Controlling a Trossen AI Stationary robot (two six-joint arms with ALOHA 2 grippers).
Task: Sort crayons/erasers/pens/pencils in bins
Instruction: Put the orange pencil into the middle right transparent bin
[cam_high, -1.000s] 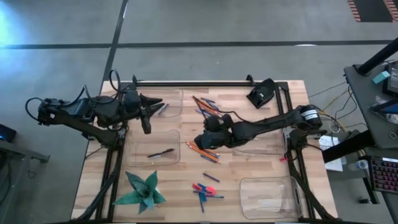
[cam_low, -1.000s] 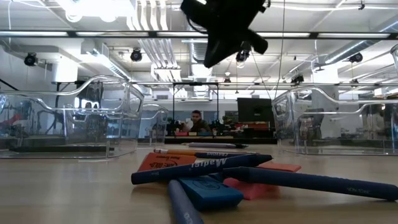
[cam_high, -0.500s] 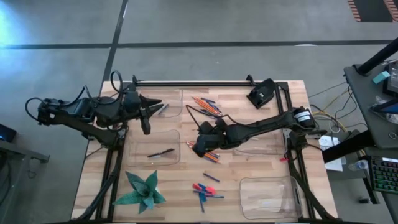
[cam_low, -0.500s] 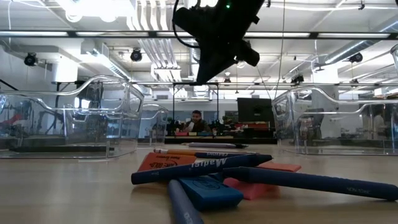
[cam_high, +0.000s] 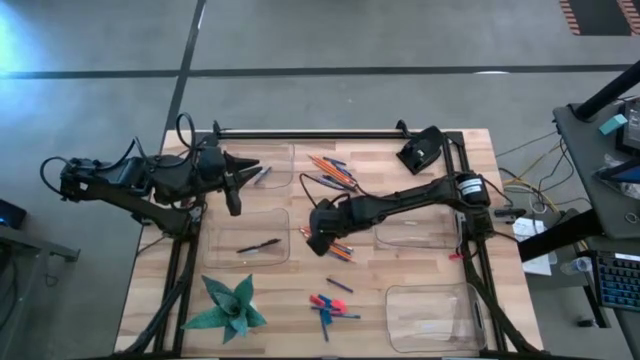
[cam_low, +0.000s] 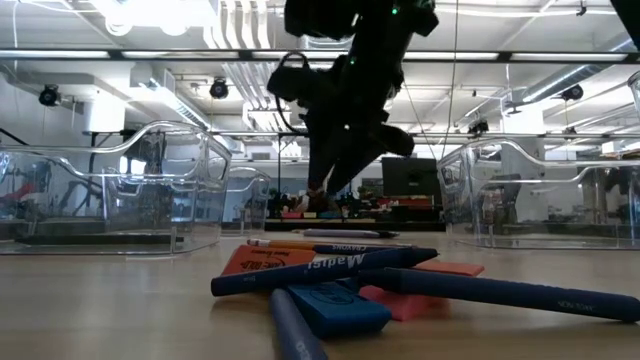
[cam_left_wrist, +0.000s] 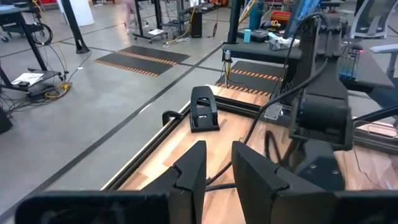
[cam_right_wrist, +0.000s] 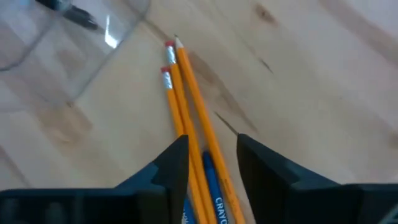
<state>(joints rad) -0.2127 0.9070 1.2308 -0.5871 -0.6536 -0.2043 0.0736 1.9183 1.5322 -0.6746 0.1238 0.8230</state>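
My right gripper (cam_right_wrist: 211, 158) hangs open, pointing down, just above a few orange pencils (cam_right_wrist: 186, 106) that lie side by side on the table (cam_high: 400, 280) with a blue crayon (cam_right_wrist: 214, 186). In the high view it is at mid-table (cam_high: 318, 238), beside the left near bin (cam_high: 250, 238), which holds a black pen (cam_high: 258, 246). Red and blue erasers (cam_low: 345, 308) lie among blue sticks near the front edge (cam_high: 325, 303). My left gripper (cam_high: 237, 190) waits open over the far left bin (cam_high: 275, 165), holding nothing.
More crayons and pencils (cam_high: 335, 168) lie at the far middle. Two more clear bins stand at mid right (cam_high: 415, 232) and near right (cam_high: 432, 315). A green folded paper shape (cam_high: 230, 305) sits at the near left, a black device (cam_high: 420, 150) at the far right.
My right gripper has gone a little toward the table's near edge and down to the pencils beside the left near bin, and its fingers have opened. The pencils and the other things lie as before.
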